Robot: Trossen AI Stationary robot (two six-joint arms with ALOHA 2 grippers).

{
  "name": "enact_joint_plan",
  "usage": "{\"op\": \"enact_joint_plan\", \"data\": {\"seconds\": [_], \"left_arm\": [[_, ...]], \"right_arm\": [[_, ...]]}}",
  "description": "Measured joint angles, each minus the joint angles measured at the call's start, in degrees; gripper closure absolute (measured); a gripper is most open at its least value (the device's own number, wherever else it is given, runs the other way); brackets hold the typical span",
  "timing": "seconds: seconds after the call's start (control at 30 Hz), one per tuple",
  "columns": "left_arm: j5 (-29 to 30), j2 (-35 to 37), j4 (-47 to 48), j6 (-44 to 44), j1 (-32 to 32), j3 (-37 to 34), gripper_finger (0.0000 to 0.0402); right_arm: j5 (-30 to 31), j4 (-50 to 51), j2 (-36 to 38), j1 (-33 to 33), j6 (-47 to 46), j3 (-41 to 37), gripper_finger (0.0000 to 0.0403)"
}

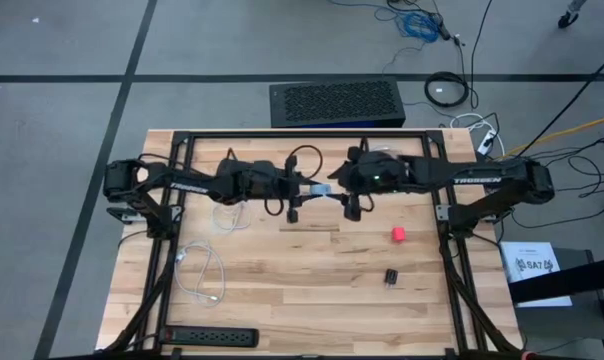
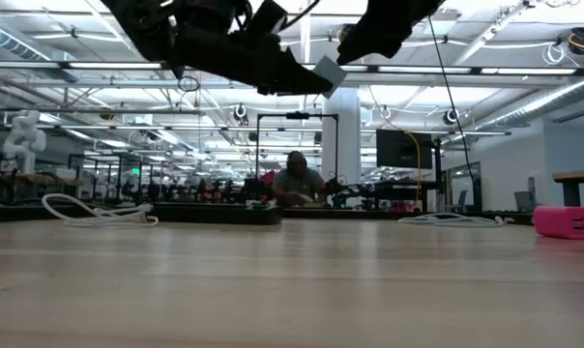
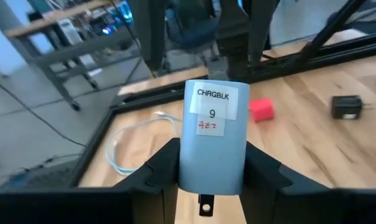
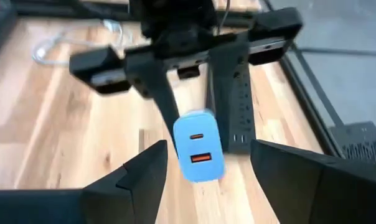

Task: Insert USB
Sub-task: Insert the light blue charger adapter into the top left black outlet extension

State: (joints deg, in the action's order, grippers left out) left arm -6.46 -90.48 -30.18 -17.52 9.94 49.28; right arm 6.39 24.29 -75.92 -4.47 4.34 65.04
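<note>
Clamped on a pale blue charger block (image 3: 211,138), the left gripper (image 3: 210,171) held it in the air above the middle of the wooden table (image 1: 312,290); its white label read "CHRGBLK 9". Facing it, the right gripper (image 4: 206,163) had its fingers spread wide, with nothing between them, the block's 2 ports (image 4: 198,148) showing just in front. On the table below lay a white cable (image 1: 204,272) near the left side, a small red block (image 1: 397,234) and a black adapter (image 1: 391,276) toward the right, and a black power strip (image 1: 211,337) at the front edge.
</note>
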Motion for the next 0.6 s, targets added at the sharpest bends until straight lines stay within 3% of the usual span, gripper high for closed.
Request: {"op": "enact_joint_plan", "data": {"seconds": [0.3,0.4,0.53,0.6], "left_arm": [[-1.8,0.0,0.1,0.8,0.6,0.0,0.0276],[-1.9,0.0,1.1,0.9,0.6,0.0,0.0276],[-2.1,0.1,1.6,1.2,0.7,0.0,0.0276],[-2.2,0.1,1.3,1.2,0.7,0.0,0.0276]], "right_arm": [[1.4,9.9,-9.8,0.5,0.5,11.0,0.0197],[1.2,11.1,-11.1,0.5,0.7,13.0,0.0239],[0.9,11.8,-11.2,0.1,0.1,13.4,0.0331],[0.8,11.8,-11.0,0.0,0.0,13.4,0.0332]]}}
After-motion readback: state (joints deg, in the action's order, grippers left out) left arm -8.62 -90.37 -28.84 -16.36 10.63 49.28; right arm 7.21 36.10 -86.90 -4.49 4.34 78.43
